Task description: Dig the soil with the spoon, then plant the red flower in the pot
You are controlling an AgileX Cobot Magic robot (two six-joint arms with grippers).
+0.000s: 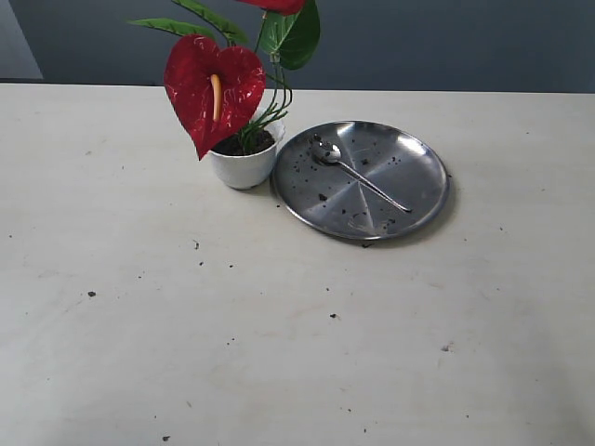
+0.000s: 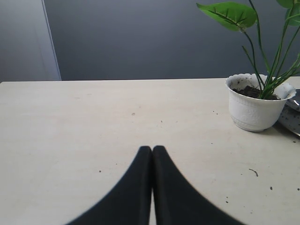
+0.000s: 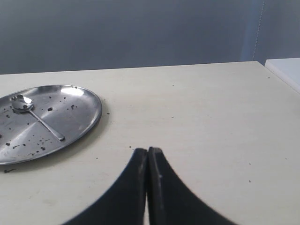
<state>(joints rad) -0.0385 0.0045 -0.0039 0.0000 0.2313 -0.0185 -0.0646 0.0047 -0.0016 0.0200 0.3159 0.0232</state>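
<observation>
The red flower [image 1: 216, 88] stands upright in the white pot [image 1: 244, 165], its green stems [image 2: 269, 75] rooted in dark soil [image 2: 252, 92] inside the pot [image 2: 254, 110]. The silver spoon [image 1: 358, 172] lies on the round steel plate [image 1: 409, 200] beside the pot, bowl toward the pot; the right wrist view also catches the spoon [image 3: 36, 115]. My left gripper [image 2: 152, 149] is shut and empty, high over bare table, well short of the pot. My right gripper [image 3: 148, 150] is shut and empty, off to the side of the plate [image 3: 86, 110]. Neither gripper shows in the exterior view.
Loose soil crumbs dot the steel plate and the pale table [image 1: 279, 325] in front of it. A dark wall runs behind the table's far edge. A white ledge [image 3: 286, 70] sits past the table's corner in the right wrist view.
</observation>
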